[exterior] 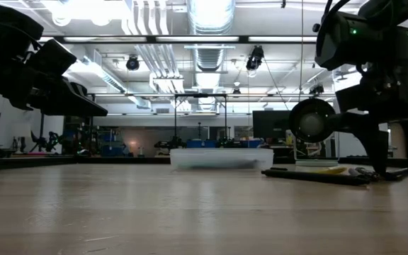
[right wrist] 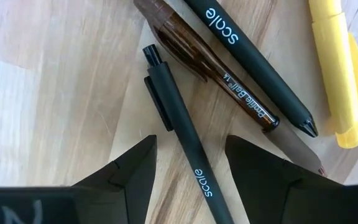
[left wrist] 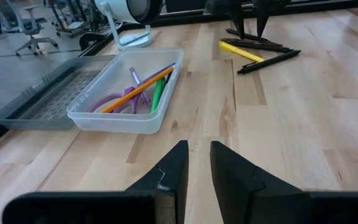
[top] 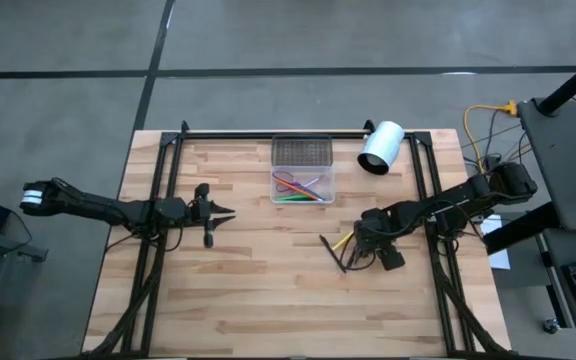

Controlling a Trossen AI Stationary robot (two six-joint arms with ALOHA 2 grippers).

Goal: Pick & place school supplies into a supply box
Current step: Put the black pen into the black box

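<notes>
Four loose writing items are lying together on the wooden table, near its right side: a black pen with white lettering, a second black pen, a brown translucent pen and a yellow marker.

Supply box: sitting at the table's far middle, well apart from that cluster, with a dark mesh part at its far end. Already lying inside it are a green pen, an orange stick and purple-handled scissors.

Right gripper: hanging low over the cluster with its fingers about half open, straddling the nearest black pen and gripping nothing.

Left gripper: waiting above the table's left side, pointing toward the box; its fingers are standing a narrow gap apart, with nothing between them.

White desk lamp: standing just beside the box's right corner, no part of the task.

Risks, as judged:
- The pens are touching or overlapping, so closing fingers may be catching the brown pen too, or nudging it aside.
- The black pen is running slantwise between the fingers; an off-centre pinch could be letting the round barrel roll or swing out.
- A long pen held near one end may be tilting and clipping the box rim at release.
</notes>
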